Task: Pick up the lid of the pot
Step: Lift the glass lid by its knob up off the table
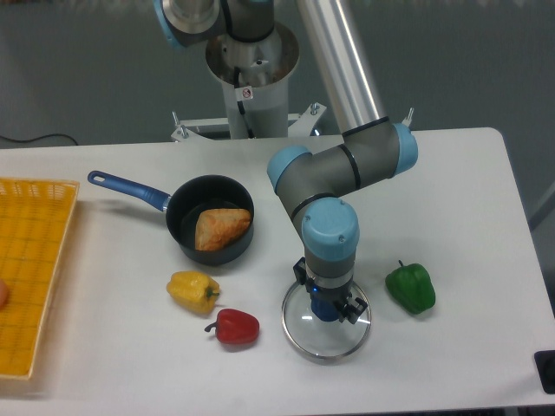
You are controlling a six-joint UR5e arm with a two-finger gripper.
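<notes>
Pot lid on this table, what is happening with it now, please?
The robot arm reaches down over the glass pot lid, and its tool appears to be closed on the blue knob. So the grasp seems made, but the lid is still resting on the table. The red pepper and the green pepper lie on either side of it.

A narrow gap separates the pot lid (326, 344) from the red pepper (235, 328); another separates it from the green pepper (411, 289). Overhead, the robot arm (381, 158) obstructs vertical access.
</notes>
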